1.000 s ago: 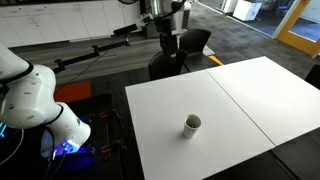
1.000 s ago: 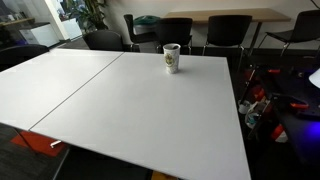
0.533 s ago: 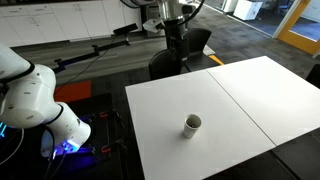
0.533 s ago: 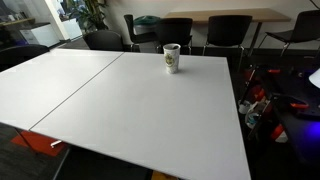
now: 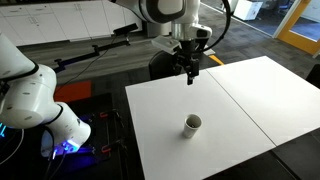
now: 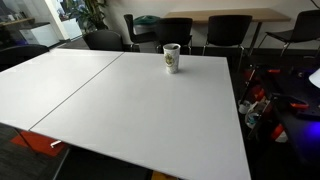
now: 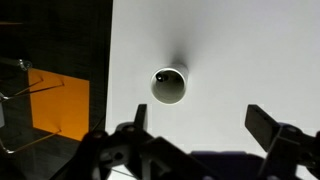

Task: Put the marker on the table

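One small dark speck against the inner wall of the cup (image 7: 168,86), at its upper-left rim in the wrist view, is all that shows of the marker (image 7: 160,76). It sits inside the cup and does not lie on the table (image 7: 250,50). In both exterior views the marker is too small or too hidden to make out.

The cup stands upright on the white table, just right of centre in the wrist view. It is right of centre and low in an exterior view (image 5: 192,124), and near the far edge, with a green print on its side, in an exterior view (image 6: 172,58). A seam (image 5: 240,105) joins the table's two panels, and the cup stands apart from it.

Along the bottom of the wrist view the jaws are spread wide with nothing between them. They hang from the robot arm (image 5: 165,12) high above the table, roughly over the cup. Dark chairs (image 6: 178,32) line the far side.
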Tool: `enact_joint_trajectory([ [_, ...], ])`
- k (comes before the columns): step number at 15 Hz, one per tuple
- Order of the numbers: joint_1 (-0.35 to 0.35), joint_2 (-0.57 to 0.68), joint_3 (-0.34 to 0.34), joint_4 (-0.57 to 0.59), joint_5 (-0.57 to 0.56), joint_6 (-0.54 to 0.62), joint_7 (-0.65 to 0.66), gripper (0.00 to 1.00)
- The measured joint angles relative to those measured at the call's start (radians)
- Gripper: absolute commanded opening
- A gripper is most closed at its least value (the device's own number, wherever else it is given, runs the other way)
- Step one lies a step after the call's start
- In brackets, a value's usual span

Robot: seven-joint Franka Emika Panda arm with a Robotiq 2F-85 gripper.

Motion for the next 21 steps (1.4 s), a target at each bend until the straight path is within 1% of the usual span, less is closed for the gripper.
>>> enact_joint_trajectory([
  [5, -0.020, 0.057, -0.019, 0.000, 0.009, 0.053, -0.102, 1.00],
  [9, -0.032, 0.115, -0.021, 0.000, 0.071, 0.118, -0.164, 1.00],
  [12, -0.046, 0.158, -0.021, 0.000, 0.103, 0.136, -0.234, 1.00],
  [15, -0.060, 0.190, -0.022, 0.001, 0.109, 0.138, -0.296, 1.00],
  [17, -0.067, 0.205, -0.022, 0.001, 0.107, 0.141, -0.318, 1.00],
  [21, -0.073, 0.212, -0.022, 0.001, 0.107, 0.146, -0.319, 1.00],
])
